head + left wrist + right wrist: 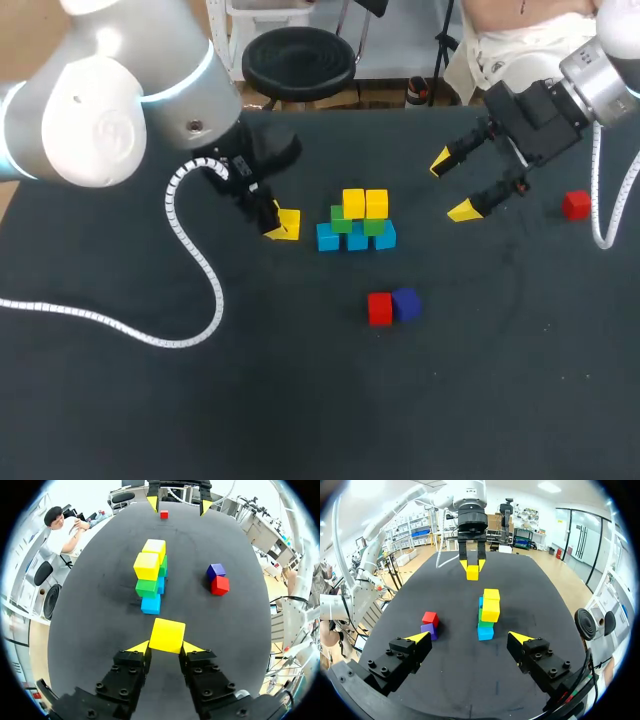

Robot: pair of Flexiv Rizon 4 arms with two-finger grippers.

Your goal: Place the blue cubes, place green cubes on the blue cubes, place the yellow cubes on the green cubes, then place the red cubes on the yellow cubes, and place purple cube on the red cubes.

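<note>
The left claw (165,649) is closed narrowly on a yellow cube (167,635), tips pressing its two sides, just short of the stack (151,604) on the bench (100,630). To place it well, I'd say: carry it level over the green cubes (146,587), square it beside the two yellow cubes (146,566) on top, then lower softly — a nudge could topple the lot. The right claw (451,185) hangs wide and empty, on the stack's other side.

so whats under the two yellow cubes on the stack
Two green cubes sit directly under the yellow cubes, with a row of blue cubes beneath those. The green cubes' tops are mostly covered.
</note>
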